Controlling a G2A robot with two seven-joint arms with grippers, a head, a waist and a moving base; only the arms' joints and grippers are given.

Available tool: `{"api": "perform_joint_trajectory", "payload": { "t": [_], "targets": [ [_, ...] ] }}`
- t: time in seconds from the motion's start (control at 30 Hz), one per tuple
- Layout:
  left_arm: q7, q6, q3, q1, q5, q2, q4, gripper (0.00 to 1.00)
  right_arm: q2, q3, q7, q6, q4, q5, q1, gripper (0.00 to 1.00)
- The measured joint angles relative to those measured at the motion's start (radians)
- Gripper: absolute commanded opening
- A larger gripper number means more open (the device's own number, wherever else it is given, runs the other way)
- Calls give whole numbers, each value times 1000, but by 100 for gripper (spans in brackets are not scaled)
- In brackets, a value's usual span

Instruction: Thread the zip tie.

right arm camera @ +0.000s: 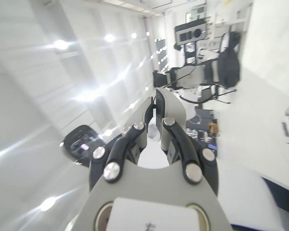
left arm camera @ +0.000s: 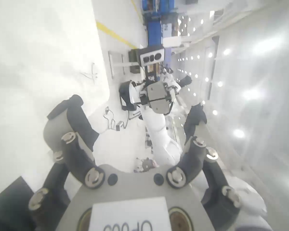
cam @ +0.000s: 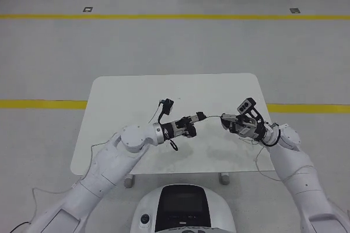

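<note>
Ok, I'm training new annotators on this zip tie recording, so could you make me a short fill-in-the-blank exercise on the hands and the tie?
1. The left hand has its fingers wide ___.
2. The right hand has its fingers nearly ___.
3. In the top view, the thin dark zip tie runs between the two ___.
4. Both arms are held over a ___ table.

Missing words: open; shut; hands; white.

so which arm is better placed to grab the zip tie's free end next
Left, likely: the left fingers are wide open and empty, while the right fingers look shut on the zip tie, whose free end points at the left ones.
</note>
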Motion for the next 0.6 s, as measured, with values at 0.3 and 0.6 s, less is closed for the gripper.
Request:
{"api": "perform_joint_trajectory", "payload": {
  "t": [0.3, 0.6],
  "targets": [
    [-212, -88, 61, -104, -105, -28, 151, 100, 85, -146, -1, 1, -4, 124, 27, 0],
    [-218, -140, 84, -157, -120, -44, 213, 100, 111, -229, -1, 0, 16, 175, 62, 0]
  ]
}}
